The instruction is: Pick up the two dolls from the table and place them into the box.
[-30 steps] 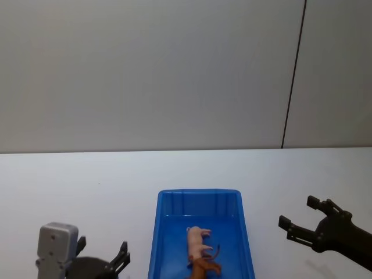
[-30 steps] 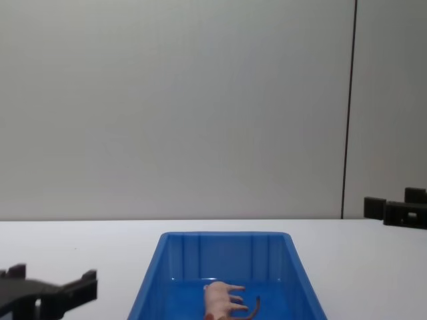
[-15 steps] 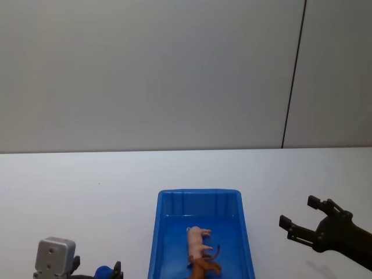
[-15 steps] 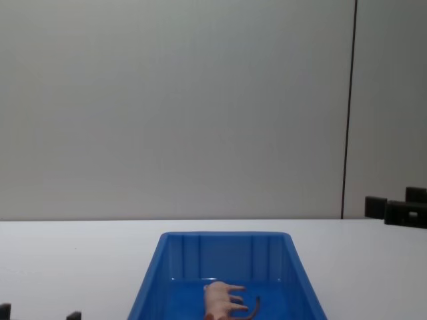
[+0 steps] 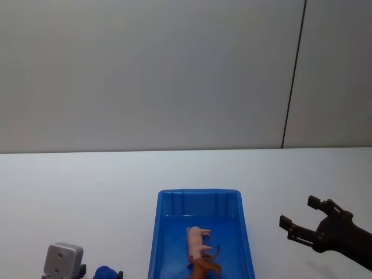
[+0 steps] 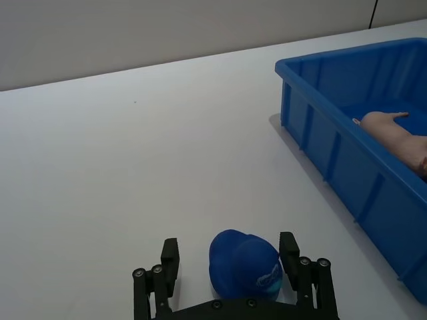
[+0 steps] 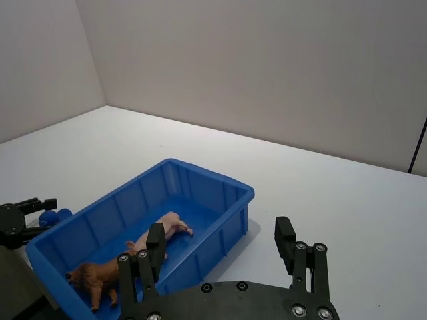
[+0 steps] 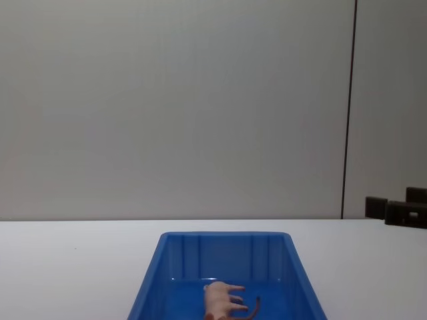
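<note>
- The pale pink doll (image 5: 198,239) and the reddish-brown doll (image 5: 204,267) both lie on the floor of the blue box (image 5: 164,203), brown nearer the robot, touching or nearly so.
- The step in hand looks like a grasp: keep both arms outside the box rim.
- Right pincer (image 5: 304,223), released and empty, hangs right of the box above the counter (image 5: 87,174).
- Left pincer (image 6: 230,263), released, sits left of the box, straddling a small blue cap (image 6: 243,263); starting to clench on it.

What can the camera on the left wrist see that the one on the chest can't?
The left wrist view alone has the left tool, open, low over the plain white table, with a rounded blue plastic piece between its fingers. The chest view alone has the open right tool at its right edge. Both take in the large bright-blue plastic bin and the pale pink toy animal lying inside it.
</note>
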{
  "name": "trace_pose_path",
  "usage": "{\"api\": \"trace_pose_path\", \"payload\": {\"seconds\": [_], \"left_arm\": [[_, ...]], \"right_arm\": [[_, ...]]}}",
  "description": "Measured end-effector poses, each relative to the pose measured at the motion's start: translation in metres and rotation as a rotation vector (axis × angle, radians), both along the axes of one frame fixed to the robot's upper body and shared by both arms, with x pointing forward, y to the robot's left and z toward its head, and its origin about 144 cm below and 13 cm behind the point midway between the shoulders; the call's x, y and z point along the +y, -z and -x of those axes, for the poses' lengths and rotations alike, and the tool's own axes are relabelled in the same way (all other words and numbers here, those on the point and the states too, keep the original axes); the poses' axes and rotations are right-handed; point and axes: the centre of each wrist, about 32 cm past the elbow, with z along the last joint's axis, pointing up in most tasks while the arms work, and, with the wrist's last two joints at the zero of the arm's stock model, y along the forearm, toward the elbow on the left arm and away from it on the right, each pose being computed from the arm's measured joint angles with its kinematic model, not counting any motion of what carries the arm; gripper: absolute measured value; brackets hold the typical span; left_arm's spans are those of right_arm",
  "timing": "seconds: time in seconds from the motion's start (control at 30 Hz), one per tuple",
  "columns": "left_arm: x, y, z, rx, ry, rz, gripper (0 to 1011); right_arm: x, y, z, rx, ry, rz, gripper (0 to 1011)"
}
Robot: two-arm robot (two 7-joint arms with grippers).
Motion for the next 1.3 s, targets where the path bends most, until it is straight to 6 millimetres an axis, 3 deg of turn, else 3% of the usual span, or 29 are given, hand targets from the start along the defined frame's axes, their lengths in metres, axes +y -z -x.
{"api": "trace_pose_path", "payload": {"seconds": [0.2,0.47,0.93,1.3], "left_arm": [[0.000,0.002,-0.001,0.014,0.013,-0.007,834],[0.000,0.001,-0.003,0.022,0.025,-0.017,578],[-0.006,-0.021,-0.014,-0.062,0.078,-0.030,474],[-0.023,-0.038,-0.035,-0.155,0.196,0.022,402]], "right_arm": [[0.000,0.000,0.000,0.000,0.000,0.000,1001],[0.000,0.000,0.000,0.000,0.000,0.000,1001],[0.000,0.000,0.000,0.000,0.000,0.000,1001],[0.000,0.000,0.000,0.000,0.000,0.000,1001]]}}
